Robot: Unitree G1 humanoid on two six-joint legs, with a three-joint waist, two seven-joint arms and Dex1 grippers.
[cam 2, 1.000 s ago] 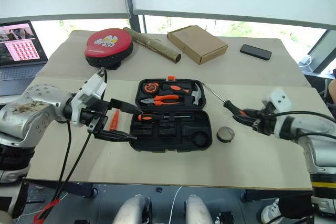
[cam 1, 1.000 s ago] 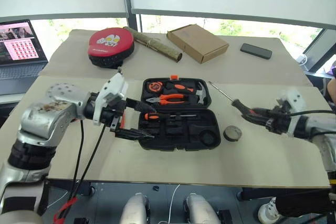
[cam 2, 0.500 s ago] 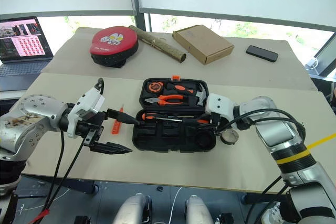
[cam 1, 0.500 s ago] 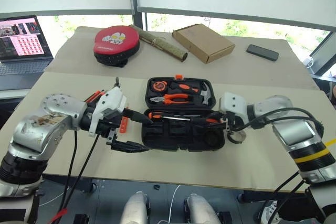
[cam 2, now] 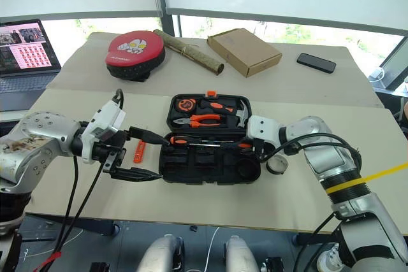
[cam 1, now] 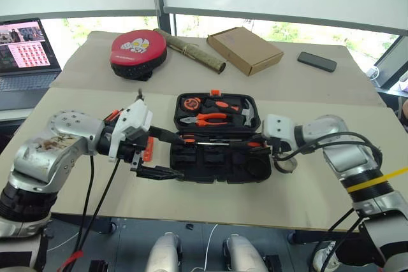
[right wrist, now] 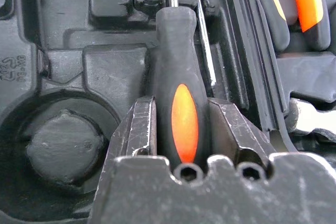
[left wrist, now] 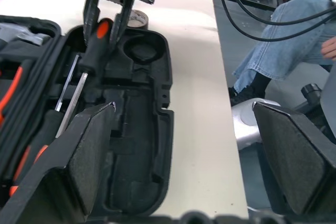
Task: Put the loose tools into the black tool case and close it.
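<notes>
**Ann:** Fingers (right wrist: 144,129) of the right gripper (right wrist: 181,129) flank a screwdriver (right wrist: 176,103) handle on both sides, grasping it, and it's still held just above the case (cam 1: 191,167). The left wrist view has the same grip from across the case: two black fingers either side of the handle, shaft running above the groove.

**Bo:** And the left gripper (cam 1: 156,154)?

**Ann:** Spread wide, nothing in it, hanging at the case's left edge.

**Bo:** How far along, would you say?

**Ann:** Partway, I'd judge. A second screwdriver (cam 2: 191,141) already sits in the slot near the hinge. Pliers (cam 1: 204,119), hammer (cam 1: 247,114) and tape measure (cam 1: 189,102) fill the lid half. But the tape roll (cam 2: 276,165) lies on the table (cam 2: 210,202), just right of the case, and an orange tester (cam 2: 138,151) lies left of it, behind the left gripper. The round recess (right wrist: 60,145) is empty. Lid's open.

**Bo:** The knife?

**Ann:** Can't make it out.

**Bo:** Anything the views disagree on?

**Ann:** No. The right wrist view gives the held handle up close; the head views give the stray pieces outside.
</notes>
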